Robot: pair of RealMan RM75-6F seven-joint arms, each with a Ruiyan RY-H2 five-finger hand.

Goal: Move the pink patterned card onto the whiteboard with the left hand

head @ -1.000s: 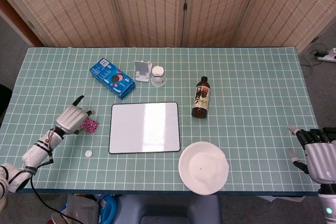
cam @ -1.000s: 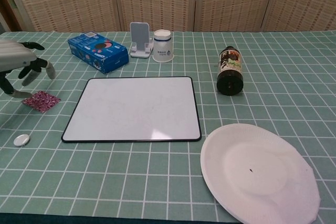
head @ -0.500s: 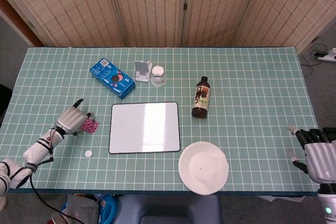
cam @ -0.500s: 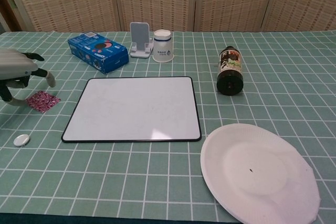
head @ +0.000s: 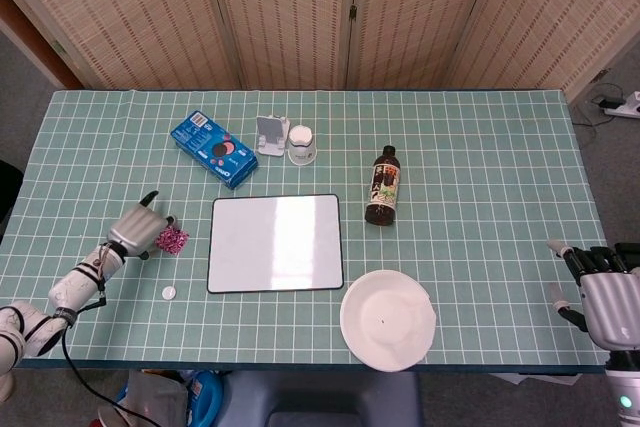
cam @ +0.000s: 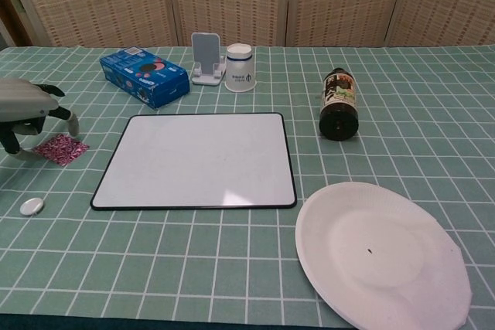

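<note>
Green checked cloth covers the table (head: 480,147), which is the largest thing here. In the middle lies the whiteboard (head: 275,243), flat and with a black frame, and near its right front corner lies a white paper plate (head: 387,319). Behind the whiteboard is a blue snack box (head: 212,148), then a grey phone stand (head: 268,134) and just beside it a white paper cup (head: 301,144) standing upside down. A dark bottle (head: 382,185) lies on its side to the right of the whiteboard. The left hand (cam: 23,111) is low over the pink patterned card (cam: 59,148), fingers curved downward around its left side; I cannot tell if they already grasp it. The card lies on the cloth, apart from the whiteboard, to its left. The right hand (head: 602,297) hovers above the table's right front edge, fingers apart, holding nothing. A small white round object (cam: 32,205) lies in front of the card.
</note>
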